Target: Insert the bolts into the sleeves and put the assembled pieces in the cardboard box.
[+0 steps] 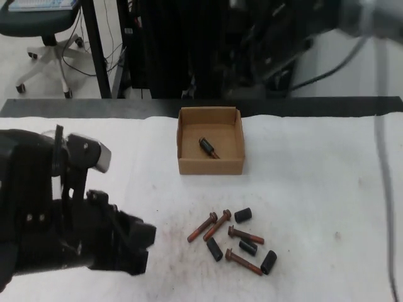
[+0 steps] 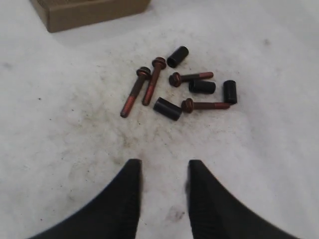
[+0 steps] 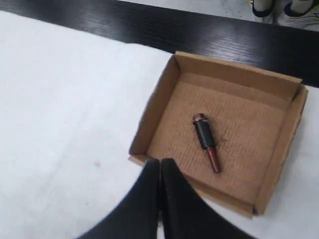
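Observation:
Several rust-red bolts point(image 1: 217, 224) and several black sleeves point(image 1: 215, 249) lie loose in a cluster on the white cloth, in front of the cardboard box point(image 1: 211, 165). One assembled piece point(image 1: 208, 147), a bolt in a sleeve, lies inside the box. My left gripper point(image 2: 162, 172) is open and empty, hovering short of the bolts point(image 2: 134, 92) and sleeves point(image 2: 167, 108). Its arm point(image 1: 75, 233) sits at the lower left of the bench. My right gripper point(image 3: 160, 167) is shut and empty, above the rim of the box point(image 3: 149, 112), with the assembled piece point(image 3: 205, 139) just beyond it.
The white cloth point(image 1: 327, 189) covers the bench, with open room to the right and left of the cluster. A dark bench edge point(image 1: 94, 107) runs behind the box. An office chair point(image 1: 47, 38) and black frames stand in the room behind.

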### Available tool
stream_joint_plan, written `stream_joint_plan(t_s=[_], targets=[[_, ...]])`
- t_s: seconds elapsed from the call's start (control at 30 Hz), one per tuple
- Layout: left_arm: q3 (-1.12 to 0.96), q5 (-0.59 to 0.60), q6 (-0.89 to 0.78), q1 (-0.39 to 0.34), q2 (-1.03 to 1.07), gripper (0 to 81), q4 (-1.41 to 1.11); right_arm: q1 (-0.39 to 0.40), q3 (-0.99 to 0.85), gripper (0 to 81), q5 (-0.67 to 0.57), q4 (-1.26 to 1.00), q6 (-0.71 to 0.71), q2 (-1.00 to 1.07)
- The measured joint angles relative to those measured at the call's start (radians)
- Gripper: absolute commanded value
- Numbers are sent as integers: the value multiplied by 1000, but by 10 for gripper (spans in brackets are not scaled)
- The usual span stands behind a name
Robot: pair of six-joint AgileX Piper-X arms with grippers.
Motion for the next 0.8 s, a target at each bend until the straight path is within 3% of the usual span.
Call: stream_joint_plan(t_s=[0.27, 0.43, 0.6, 0.8], targets=[[-30, 34, 87, -16, 47, 297, 23, -6, 407, 6, -17, 12, 3, -456], [-139, 32, 155, -102, 239, 297, 23, -9, 715, 6, -19, 23, 30, -964], [-332, 17, 192, -176, 500, 297, 50, -9, 813, 6, -2, 30, 52, -1179], [-565, -116, 312, -209, 749, 297, 158, -9, 884, 6, 89, 192, 71, -1362]])
